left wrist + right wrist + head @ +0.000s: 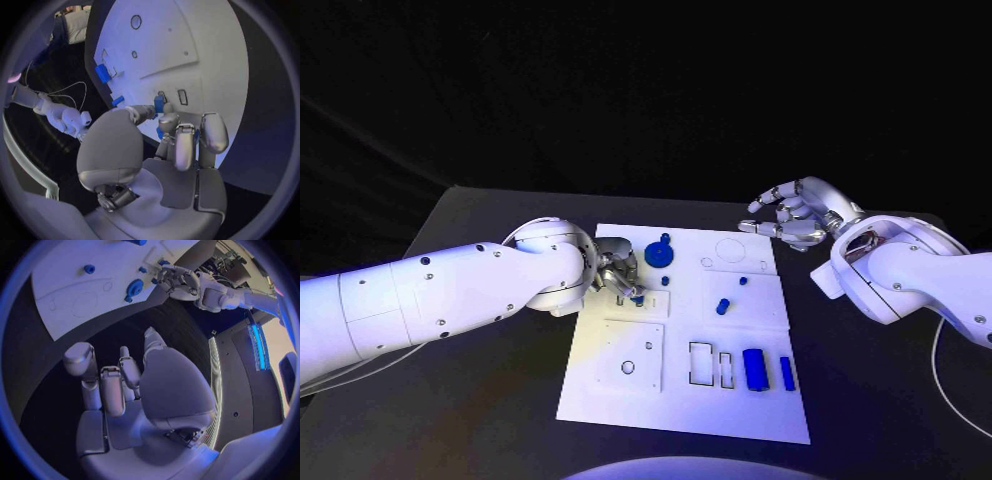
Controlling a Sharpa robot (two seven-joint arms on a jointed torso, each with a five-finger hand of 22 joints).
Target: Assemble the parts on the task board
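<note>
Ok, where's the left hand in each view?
Head view: left hand over the board's left edge, pinching a blue part.
Left wrist view: mid-picture, fingertips on that part.
Right wrist view: beside the board, near the round part.
Shared landmark: the white board.

backdrop: black, upper half of frame | table [473,420]: black, lower half | light: bluish cast
</note>
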